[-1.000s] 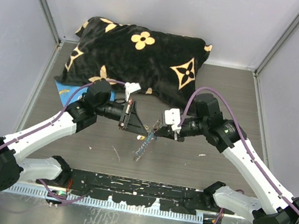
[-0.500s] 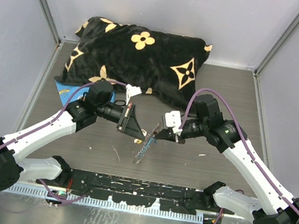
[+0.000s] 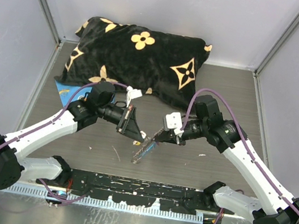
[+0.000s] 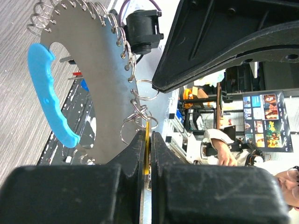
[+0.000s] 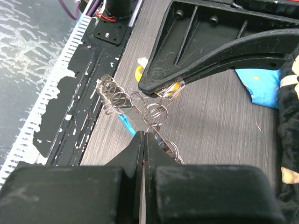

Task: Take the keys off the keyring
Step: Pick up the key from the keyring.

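The keyring [image 3: 144, 147] is a flat grey metal piece edged with several small wire rings, with a light-blue curved section [image 4: 49, 93]. It hangs tilted above the table between both grippers. My right gripper [image 5: 144, 134] is shut on its edge, among the rings [image 5: 154, 112]; it shows in the top view [image 3: 161, 136] too. My left gripper [image 4: 147, 135] is shut on a thin yellow-headed key [image 4: 147, 144] that hangs from one ring. The same key [image 5: 171, 89] shows at the left fingertip in the right wrist view. Other keys are mostly hidden behind the metal.
A black pillow with gold flowers [image 3: 138, 58] lies at the back. A blue flat sheet [image 3: 63, 90] pokes out beneath its left end. A small yellow and white piece [image 5: 139, 70] is held at my left fingertips. A black strip [image 3: 136, 193] runs along the near edge.
My left gripper has moved a little lower and nearer. The keyring has tilted and its lower end has swung slightly.
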`<state>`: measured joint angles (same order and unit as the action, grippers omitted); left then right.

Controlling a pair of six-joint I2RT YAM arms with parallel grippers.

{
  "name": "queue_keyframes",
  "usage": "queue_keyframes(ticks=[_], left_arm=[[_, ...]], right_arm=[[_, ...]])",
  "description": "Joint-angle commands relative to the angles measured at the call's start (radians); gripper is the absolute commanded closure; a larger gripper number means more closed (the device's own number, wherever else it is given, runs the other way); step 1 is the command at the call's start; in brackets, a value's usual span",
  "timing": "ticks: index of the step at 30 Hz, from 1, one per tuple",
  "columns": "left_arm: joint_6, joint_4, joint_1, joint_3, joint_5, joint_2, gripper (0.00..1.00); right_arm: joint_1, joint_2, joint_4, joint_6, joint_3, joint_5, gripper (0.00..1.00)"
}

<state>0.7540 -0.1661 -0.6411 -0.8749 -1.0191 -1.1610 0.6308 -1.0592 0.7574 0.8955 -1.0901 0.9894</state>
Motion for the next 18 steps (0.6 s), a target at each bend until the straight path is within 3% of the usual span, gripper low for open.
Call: queue_keyframes(ticks=[1,8,18], left_arm=[[-0.046,-0.009,0.008,-0.05,-0.035,0.001,1.0],[-0.086,-0.041,0.008,-0.062,-0.046,0.007,1.0],[-0.096,-0.027,0.009,-0.09,-0.055,0.007,1.0]], right_arm=[[-0.005,0.012,0.002,0.028,-0.027,0.055,0.99],[-0.006,0.016,-0.017,0.035,0.01,-0.036,0.99],[0.012,0.0,0.009,0.106,0.045,0.028,0.99]])
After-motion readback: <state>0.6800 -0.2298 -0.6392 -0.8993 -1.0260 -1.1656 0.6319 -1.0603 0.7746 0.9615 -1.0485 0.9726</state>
